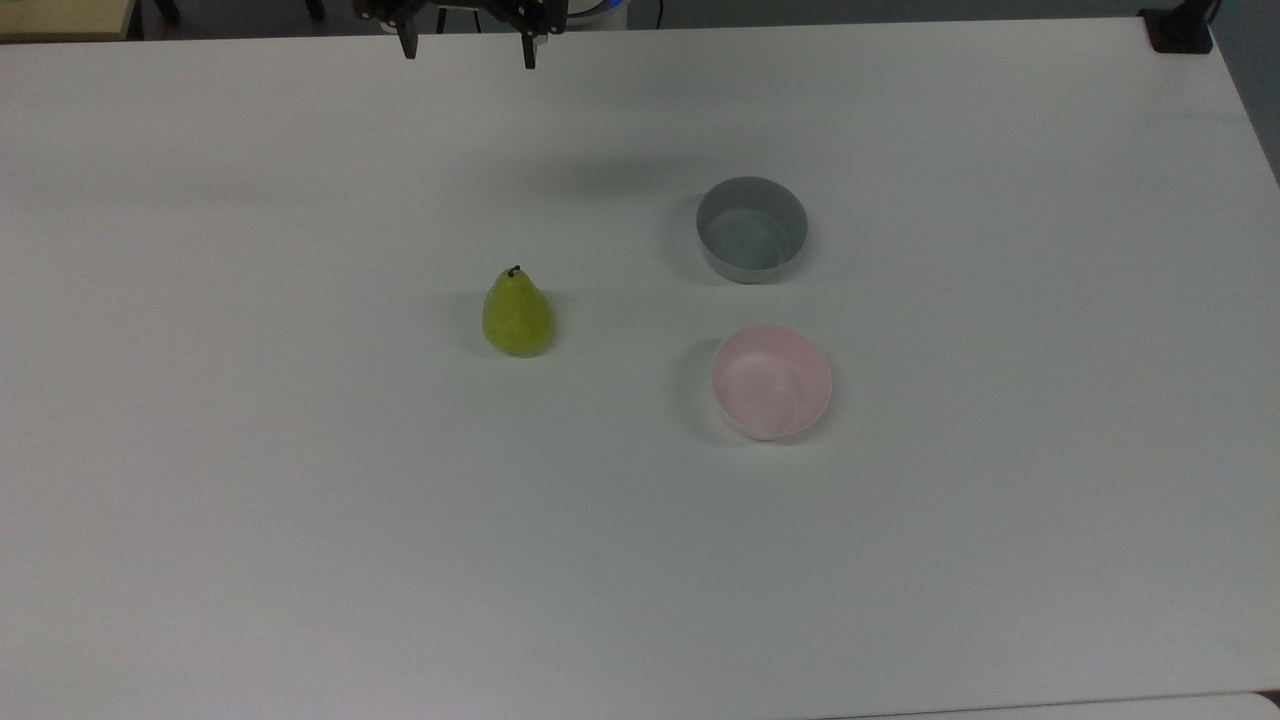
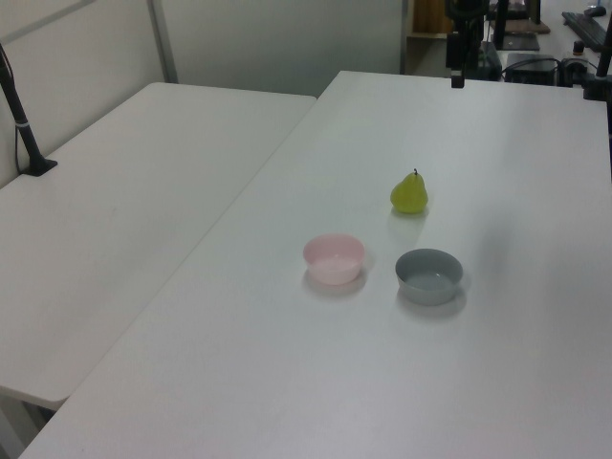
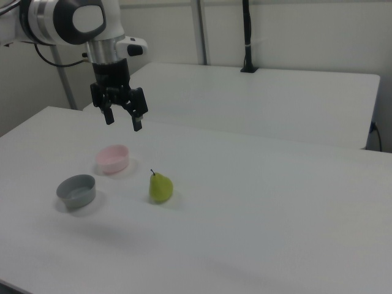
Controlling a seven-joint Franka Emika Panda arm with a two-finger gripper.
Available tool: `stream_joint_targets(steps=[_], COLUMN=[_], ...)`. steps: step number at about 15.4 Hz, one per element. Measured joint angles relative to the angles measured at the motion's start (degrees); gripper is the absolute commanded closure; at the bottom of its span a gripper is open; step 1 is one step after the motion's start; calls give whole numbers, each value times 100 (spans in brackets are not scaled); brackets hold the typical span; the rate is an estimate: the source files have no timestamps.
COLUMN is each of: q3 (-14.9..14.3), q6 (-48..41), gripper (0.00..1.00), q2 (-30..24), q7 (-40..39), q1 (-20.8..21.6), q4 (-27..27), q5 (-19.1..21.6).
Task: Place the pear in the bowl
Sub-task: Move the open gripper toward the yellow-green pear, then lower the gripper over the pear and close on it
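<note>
1. Gripper [image 3: 124, 120] high above the surface [image 1: 300, 550], fingers [image 3: 138, 123] spread, holding nothing.
2. Pear [image 1: 517, 314] upright on the surface, well apart from the pink bowl [image 1: 771, 381] at the top view's right.
3. Grey bowl [image 1: 751, 229] just beyond the pink one.

Lab or test room: big plain white surface [image 1: 300, 550] with a second one [image 2: 115, 201] beside it, bare partition walls [image 3: 294, 30], a robot arm [image 3: 73, 18] mounted at the edge, black clamp pole [image 2: 21, 120], cables and equipment [image 2: 535, 57] behind.
</note>
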Motion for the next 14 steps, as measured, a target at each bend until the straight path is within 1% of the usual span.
stream_joint_targets(steps=[7,9,12,14], q3=[0,0,0,-7], q6=[245,493,1134,1284], gripper=[0,0,0,0], q2=[71,168,382,566], q7=[-4,-4,-4,-4], q1=[19,26,43,74], q4=[2,1,0,33], q5=[7,8,8,8])
